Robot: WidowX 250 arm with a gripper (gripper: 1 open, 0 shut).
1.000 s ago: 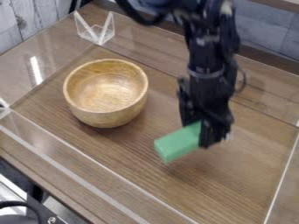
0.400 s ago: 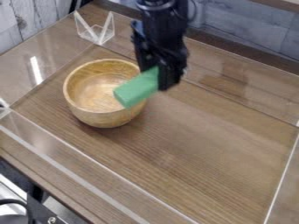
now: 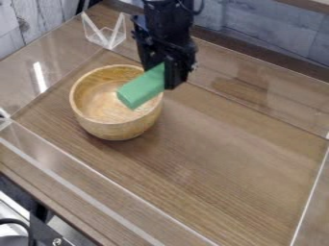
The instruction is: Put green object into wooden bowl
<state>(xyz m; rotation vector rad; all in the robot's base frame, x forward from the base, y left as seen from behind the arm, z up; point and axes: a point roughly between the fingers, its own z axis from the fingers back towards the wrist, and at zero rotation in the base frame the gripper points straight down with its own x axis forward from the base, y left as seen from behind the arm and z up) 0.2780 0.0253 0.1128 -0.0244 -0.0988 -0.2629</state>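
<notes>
The green object (image 3: 141, 88) is a flat bar held tilted in the air, its lower end hanging over the right part of the wooden bowl (image 3: 100, 112). My black gripper (image 3: 168, 75) points down and is shut on the green object's upper right end. The wooden bowl is round, light golden-brown, and stands on the table at the left; its inside holds nothing. The green object hides part of the bowl's far right rim.
A clear plastic wall (image 3: 154, 189) fences the wooden table along the front and left. A small clear stand (image 3: 103, 32) sits at the back left. Bare table top (image 3: 238, 135) stretches to the right of the bowl.
My gripper has carried the green object up and to the left, from low over the table right of the bowl to above the bowl's right side.
</notes>
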